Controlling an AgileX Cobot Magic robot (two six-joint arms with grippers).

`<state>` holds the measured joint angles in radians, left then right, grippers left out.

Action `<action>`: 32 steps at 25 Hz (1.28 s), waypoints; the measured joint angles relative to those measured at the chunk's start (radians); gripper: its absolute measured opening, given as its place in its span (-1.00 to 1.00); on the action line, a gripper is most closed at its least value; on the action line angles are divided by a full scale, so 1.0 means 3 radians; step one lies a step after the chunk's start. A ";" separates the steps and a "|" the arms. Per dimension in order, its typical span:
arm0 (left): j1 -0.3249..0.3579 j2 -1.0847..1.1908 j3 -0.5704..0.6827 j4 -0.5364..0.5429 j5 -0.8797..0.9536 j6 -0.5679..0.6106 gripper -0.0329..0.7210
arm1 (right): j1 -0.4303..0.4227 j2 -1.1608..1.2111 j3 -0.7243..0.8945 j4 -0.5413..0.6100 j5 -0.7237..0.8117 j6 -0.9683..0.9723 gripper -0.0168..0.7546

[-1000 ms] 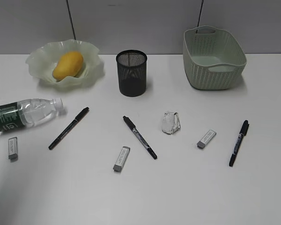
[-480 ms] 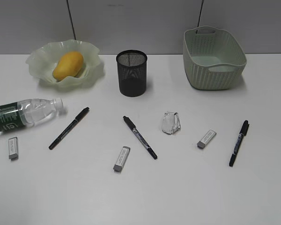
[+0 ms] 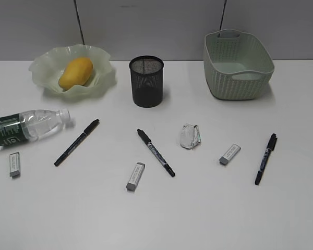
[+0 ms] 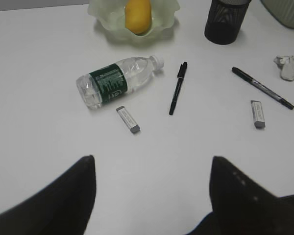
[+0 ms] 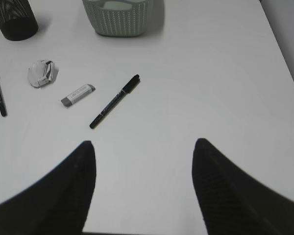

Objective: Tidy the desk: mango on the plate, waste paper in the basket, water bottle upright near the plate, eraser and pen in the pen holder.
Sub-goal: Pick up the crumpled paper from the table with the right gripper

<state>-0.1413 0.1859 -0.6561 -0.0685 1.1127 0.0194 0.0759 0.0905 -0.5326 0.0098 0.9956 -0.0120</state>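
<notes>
The mango [image 3: 75, 72] already sits on the plate [image 3: 44, 70]. The bottle [image 3: 27, 127] lies on its side on the surface [image 3: 198, 208], near the plate. Likely next step: standing it up. The left end effector [image 4: 152, 188] hovers spread and empty; it should straddle the label crosswise, grip firmly, then tip the cap upward. The right end effector [image 5: 144, 178] is spread too, holding nothing, high above the table.
</notes>
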 joint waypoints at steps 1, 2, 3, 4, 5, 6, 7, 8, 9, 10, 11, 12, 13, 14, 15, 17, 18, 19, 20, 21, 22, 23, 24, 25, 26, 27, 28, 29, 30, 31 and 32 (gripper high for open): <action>0.0000 -0.0007 0.0020 0.0020 -0.0005 0.0000 0.55 | 0.0000 0.0122 -0.0036 0.0016 -0.0114 0.0000 0.32; 0.0000 -0.0011 0.0055 0.0032 -0.0017 0.0000 0.55 | 0.0000 0.0311 -0.0061 0.0037 -0.0230 0.0000 0.32; 0.0000 -0.0013 0.0102 0.0033 -0.0030 0.0000 0.54 | 0.0000 0.0482 -0.0063 0.0069 -0.0403 0.0000 0.32; 0.0000 -0.0013 0.0160 0.0033 -0.0046 0.0000 0.54 | 0.0000 0.0629 -0.0063 0.0092 -0.0530 0.0000 0.32; 0.0000 -0.0013 0.0212 0.0029 -0.0053 0.0000 0.53 | 0.0000 0.0780 -0.0063 0.0110 -0.0686 0.0000 0.32; 0.0000 -0.0013 0.0271 0.0022 -0.0053 0.0000 0.52 | 0.0000 0.0963 -0.0063 0.0115 -0.0815 0.0000 0.32; 0.0000 -0.0013 0.0323 0.0014 -0.0053 0.0000 0.51 | 0.0000 0.1152 -0.0071 0.0122 -0.0946 0.0000 0.32; 0.0000 -0.0013 0.0355 0.0010 -0.0056 0.0000 0.50 | 0.0000 0.1348 -0.0100 0.0126 -0.1027 0.0000 0.32; 0.0000 -0.0013 0.0384 0.0010 -0.0068 0.0000 0.50 | 0.0000 0.1549 -0.0141 0.0126 -0.1065 0.0000 0.32; 0.0000 -0.0013 0.0397 0.0010 -0.0075 0.0000 0.50 | 0.0000 0.1720 -0.0208 0.0129 -0.1095 0.0000 0.32; 0.0000 -0.0013 0.0400 0.0010 -0.0093 0.0000 0.50 | 0.0000 0.1924 -0.0285 0.0132 -0.1108 0.0000 0.32; 0.0000 -0.0013 0.0403 0.0010 -0.0108 0.0000 0.50 | 0.0000 0.2092 -0.0356 0.0132 -0.1119 0.0000 0.32; 0.0000 -0.0013 0.0402 0.0010 -0.0112 0.0000 0.50 | 0.0000 0.2325 -0.0447 0.0136 -0.1124 0.0000 0.32; 0.0000 -0.0013 0.0402 0.0010 -0.0115 0.0000 0.50 | 0.0000 0.2540 -0.0545 0.0148 -0.1124 0.0000 0.32; 0.0000 -0.0013 0.0402 0.0010 -0.0114 0.0000 0.50 | 0.0000 0.2684 -0.0629 0.0160 -0.1121 0.0000 0.32; 0.0000 -0.0013 0.0408 0.0010 -0.0115 0.0000 0.50 | 0.0028 0.3026 -0.0842 0.0177 -0.1115 0.0000 0.32; 0.0000 -0.0013 0.0408 0.0010 -0.0115 0.0000 0.50 | 0.0054 0.3171 -0.0930 0.0177 -0.1115 0.0000 0.32; 0.0000 -0.0013 0.0408 0.0010 -0.0118 0.0000 0.50 | 0.0104 0.3342 -0.1033 0.0177 -0.1108 0.0000 0.32; 0.0000 -0.0013 0.0408 0.0010 -0.0118 0.0000 0.50 | 0.0178 0.3514 -0.1138 0.0184 -0.1106 0.0010 0.32; 0.0000 -0.0013 0.0408 0.0010 -0.0118 0.0000 0.49 | 0.0252 0.3682 -0.1240 0.0186 -0.1106 0.0040 0.32; 0.0000 -0.0013 0.0408 0.0010 -0.0118 0.0000 0.48 | 0.0353 0.3821 -0.1323 0.0187 -0.1106 0.0065 0.32; 0.0000 -0.0013 0.0408 0.0010 -0.0118 0.0000 0.47 | 0.0481 0.4013 -0.1437 0.0191 -0.1106 0.0125 0.32; 0.0000 -0.0013 0.0408 0.0010 -0.0122 0.0000 0.46 | 0.0574 0.4151 -0.1518 0.0195 -0.1106 0.0171 0.32; 0.0000 -0.0013 0.0408 0.0010 -0.0122 0.0000 0.44 | 0.0666 0.4287 -0.1602 0.0195 -0.1106 0.0225 0.32; 0.0000 -0.0013 0.0408 0.0010 -0.0122 0.0000 0.43 | 0.0774 0.4450 -0.1702 0.0199 -0.1106 0.0284 0.32; 0.0000 -0.0013 0.0410 0.0010 -0.0122 0.0000 0.42 | 0.0878 0.4635 -0.1819 0.0202 -0.1106 0.0353 0.32; 0.0000 -0.0013 0.0410 0.0010 -0.0122 0.0000 0.41 | 0.0957 0.4765 -0.1901 0.0208 -0.1106 0.0407 0.32; 0.0000 -0.0017 0.0410 0.0010 -0.0122 0.0000 0.41 | 0.1054 0.4919 -0.1981 0.0212 -0.1106 0.0457 0.32; 0.0000 -0.0033 0.0410 0.0010 -0.0122 0.0000 0.41 | 0.1112 0.5070 -0.2084 0.0220 -0.1102 0.0531 0.32; 0.0000 -0.0067 0.0410 0.0010 -0.0122 0.0000 0.41 | 0.1159 0.5191 -0.2152 0.0228 -0.1101 0.0576 0.32; 0.0000 -0.0109 0.0410 0.0010 -0.0122 0.0000 0.41 | 0.1207 0.5332 -0.2230 0.0251 -0.1078 0.0611 0.34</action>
<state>-0.1413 0.1533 -0.5330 -0.0654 1.0762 0.0194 0.4380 1.6902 -1.2015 0.0852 0.6722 0.1712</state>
